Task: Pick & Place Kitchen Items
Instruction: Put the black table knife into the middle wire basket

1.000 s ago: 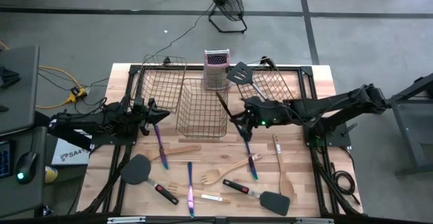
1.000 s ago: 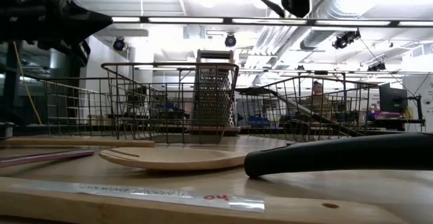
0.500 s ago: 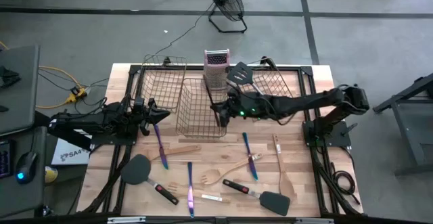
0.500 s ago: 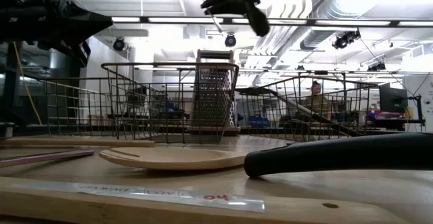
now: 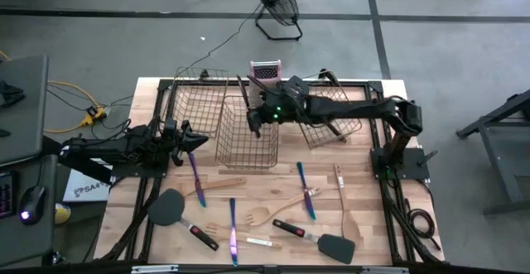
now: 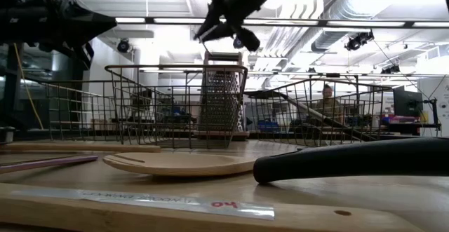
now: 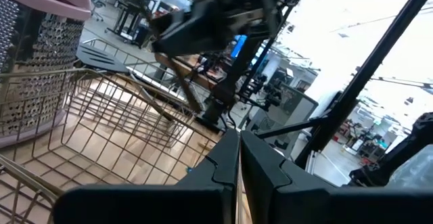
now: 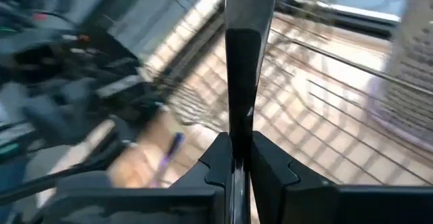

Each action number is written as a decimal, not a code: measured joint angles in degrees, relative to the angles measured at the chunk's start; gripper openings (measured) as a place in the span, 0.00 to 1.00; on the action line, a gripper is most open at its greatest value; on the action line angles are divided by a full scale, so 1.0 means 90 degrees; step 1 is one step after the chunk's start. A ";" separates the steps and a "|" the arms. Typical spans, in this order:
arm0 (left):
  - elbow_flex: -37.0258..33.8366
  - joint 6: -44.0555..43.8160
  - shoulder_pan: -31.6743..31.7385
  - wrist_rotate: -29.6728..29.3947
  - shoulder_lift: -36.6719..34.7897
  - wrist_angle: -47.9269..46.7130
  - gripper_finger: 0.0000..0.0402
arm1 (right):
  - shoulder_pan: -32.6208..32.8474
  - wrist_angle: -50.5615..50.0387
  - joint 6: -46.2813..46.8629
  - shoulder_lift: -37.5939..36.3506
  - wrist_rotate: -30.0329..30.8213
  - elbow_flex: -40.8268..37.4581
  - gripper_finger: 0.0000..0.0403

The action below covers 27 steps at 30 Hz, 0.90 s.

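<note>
My right gripper (image 5: 255, 117) reaches over the middle wire basket (image 5: 247, 146) and is shut on a slim dark utensil (image 5: 245, 96). It also shows high in the low view (image 6: 228, 11). My left gripper (image 5: 192, 139) waits at the table's left, shut and empty. On the table lie purple-blue cutlery pieces (image 5: 196, 175) (image 5: 233, 228) (image 5: 305, 187), a wooden spatula (image 5: 219, 185), a wooden fork (image 5: 277, 212), a wooden spoon (image 5: 344, 204) and two black spatulas (image 5: 170, 208) (image 5: 319, 241). My right gripper pinches the slim utensil between its two fingers at one end (image 8: 240, 126). The utensil runs on straight ahead past the fingertips, along the fingers. It is lifted clear, above the middle basket.
A left basket (image 5: 195, 100) and a right basket (image 5: 335, 108) flank the middle one along the far side. The metal grater with a pink top (image 5: 265, 69) stands behind the middle basket, close to my right gripper. A floor fan (image 5: 277, 5) stands beyond the table.
My right gripper has swung from the table's middle toward the far left, carrying the slim utensil clear of the table until it is above the middle basket. My left arm has kept still.
</note>
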 joint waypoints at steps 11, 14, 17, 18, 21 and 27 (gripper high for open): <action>0.0000 -0.0130 0.0000 0.0034 0.0000 -0.0002 0.04 | -0.0299 -0.0243 0.0372 0.0747 -0.1192 0.0070 0.07; 0.0000 -0.0137 0.0000 0.0032 0.0000 -0.0002 0.04 | -0.0285 -0.0289 0.0467 0.1001 -0.1452 0.0065 0.07; 0.0000 -0.0149 0.0000 0.0032 0.0000 -0.0005 0.04 | -0.0231 -0.0315 0.0480 0.1132 -0.1466 0.0062 0.07; 0.0000 -0.0150 0.0000 0.0032 0.0000 -0.0006 0.04 | -0.0216 -0.0317 0.0476 0.1144 -0.1456 0.0062 0.07; 0.0000 -0.0152 0.0000 0.0032 0.0000 -0.0007 0.04 | -0.0158 -0.0347 0.0457 0.1180 -0.1321 0.0070 0.07; 0.0000 -0.0155 0.0000 0.0032 0.0000 -0.0043 0.04 | -0.0158 -0.0388 0.0259 0.1187 -0.1274 0.0070 0.07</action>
